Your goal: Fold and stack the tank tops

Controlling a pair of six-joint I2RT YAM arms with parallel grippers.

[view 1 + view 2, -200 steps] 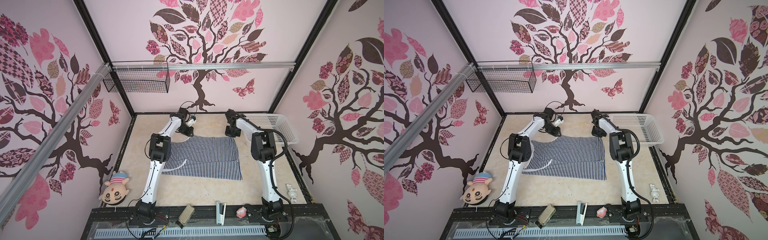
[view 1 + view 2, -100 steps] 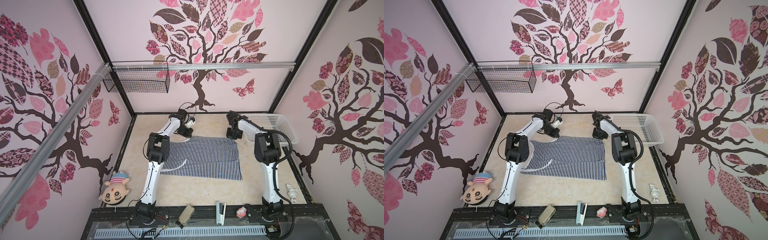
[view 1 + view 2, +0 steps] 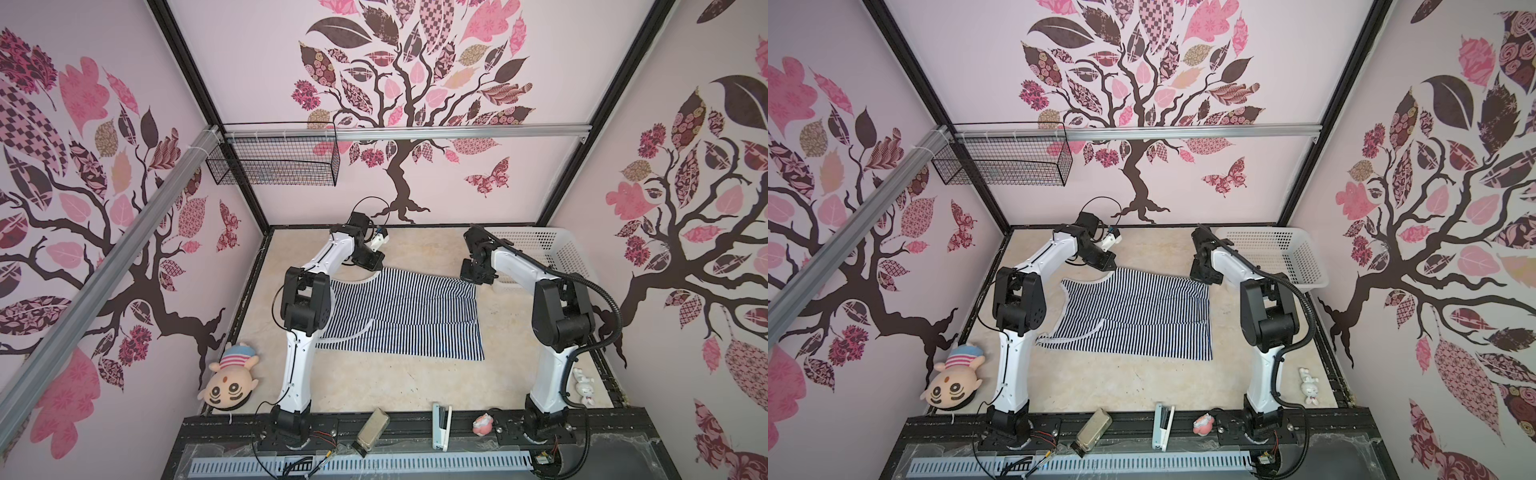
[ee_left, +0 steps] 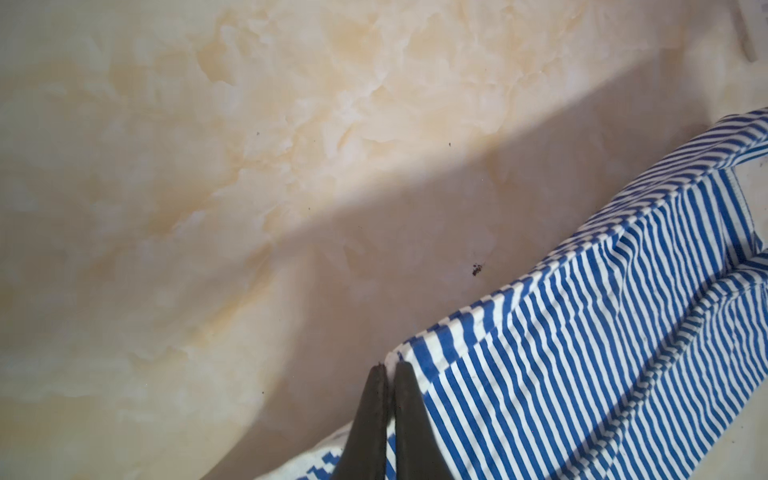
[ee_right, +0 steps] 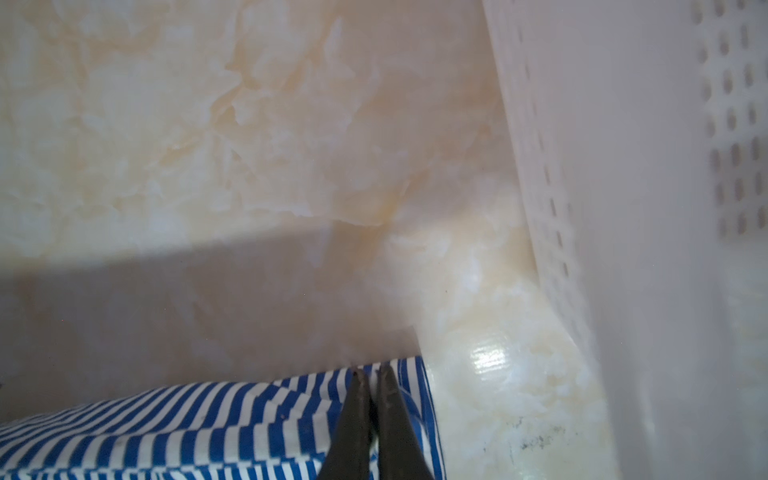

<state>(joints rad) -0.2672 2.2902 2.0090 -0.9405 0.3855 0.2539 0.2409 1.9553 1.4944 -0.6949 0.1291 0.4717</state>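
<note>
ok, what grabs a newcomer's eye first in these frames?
The striped tank top spread mid-table, with the left claw and right claw each pinched shut on its far edge. Then the pink tree decals covering the walls, and the plush doll by the table's near-left corner.

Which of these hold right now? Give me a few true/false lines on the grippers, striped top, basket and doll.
1. The left gripper and right gripper are both shut on the tank top's far edge. True.
2. The tank top lies in the white basket. False: it is spread on the table, beside the basket.
3. The plush doll lies on the tank top. False: it lies apart, by the table's near left corner.
4. The right gripper is next to the white basket. True.
</note>
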